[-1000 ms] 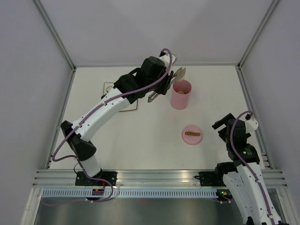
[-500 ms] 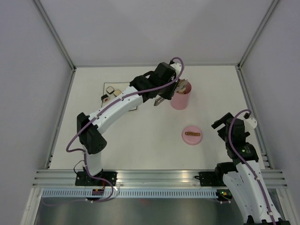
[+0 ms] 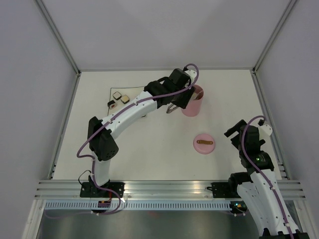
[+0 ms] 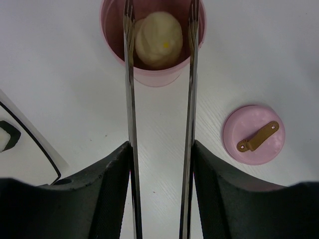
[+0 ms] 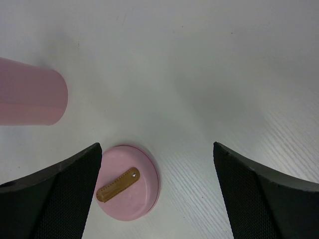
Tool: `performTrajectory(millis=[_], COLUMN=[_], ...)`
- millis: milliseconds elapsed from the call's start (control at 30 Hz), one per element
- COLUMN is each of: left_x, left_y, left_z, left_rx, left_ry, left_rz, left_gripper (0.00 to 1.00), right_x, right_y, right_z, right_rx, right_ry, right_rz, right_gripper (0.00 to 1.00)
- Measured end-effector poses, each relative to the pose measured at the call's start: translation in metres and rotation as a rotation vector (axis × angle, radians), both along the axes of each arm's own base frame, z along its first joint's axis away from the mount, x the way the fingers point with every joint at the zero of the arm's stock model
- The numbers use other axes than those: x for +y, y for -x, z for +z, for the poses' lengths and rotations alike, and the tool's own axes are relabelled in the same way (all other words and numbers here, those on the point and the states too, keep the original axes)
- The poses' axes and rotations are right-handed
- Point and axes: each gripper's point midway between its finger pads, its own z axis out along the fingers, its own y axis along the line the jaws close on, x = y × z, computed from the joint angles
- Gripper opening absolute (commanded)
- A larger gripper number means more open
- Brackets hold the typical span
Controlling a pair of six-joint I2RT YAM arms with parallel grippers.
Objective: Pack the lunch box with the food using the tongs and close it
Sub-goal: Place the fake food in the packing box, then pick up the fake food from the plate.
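Observation:
The pink lunch box (image 3: 193, 105) stands upright and uncovered at the back of the table. My left gripper (image 3: 182, 93) is half open on the silvery tongs (image 4: 130, 124), whose two arms run between its fingers (image 4: 107, 184) and reach over the box's mouth (image 4: 154, 79). A pale beige ball of food (image 4: 158, 40) lies inside the box between the spread tong tips. Three more food pieces (image 3: 118, 95) sit on the plate (image 3: 110, 91). The pink lid (image 3: 204, 144) with its brown handle lies flat on the table. My right gripper (image 3: 238, 131) hangs open above the table beside the lid (image 5: 127, 183).
The plate's black-rimmed corner (image 4: 30, 149) shows left of the tongs. The lunch box (image 5: 30, 92) appears at the left of the right wrist view. White walls and an aluminium frame enclose the table.
My left arm has lowered the tongs toward the lunch box's mouth. The tong arms have spread apart. The right arm has not moved.

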Motion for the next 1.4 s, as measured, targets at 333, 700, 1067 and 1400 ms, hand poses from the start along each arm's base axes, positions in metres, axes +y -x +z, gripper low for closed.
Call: performTrajectory(millis=[333,700,1067,1400], left_x=[0.0,0.024,0.226,0.251], left_y=[-0.002,-0.008,-0.025,0.003], left_z=[0.004,0.053,0.074,-0.015], left_rx=[-0.009,-0.092,-0.119,0.07], left_ry=[0.005,0.063,0.12,0.019], left_rz=[0.006,0.067,0.543,0.635], left_gripper=[0.58,0.57,0.57,0.57], right_x=[0.0,0.004,0.011,0.017], right_y=[-0.001,-0.005,-0.009,-0.015], right_z=[-0.002,-0.004,-0.012,-0.025], right_rx=[0.006,-0.008,0.003,0.052], right_ry=[0.002,-0.01,-0.027,-0.029], right_rz=[0.003,0.016,0.052,0.09], right_gripper=[0.98,0.98,0.98,0.98])
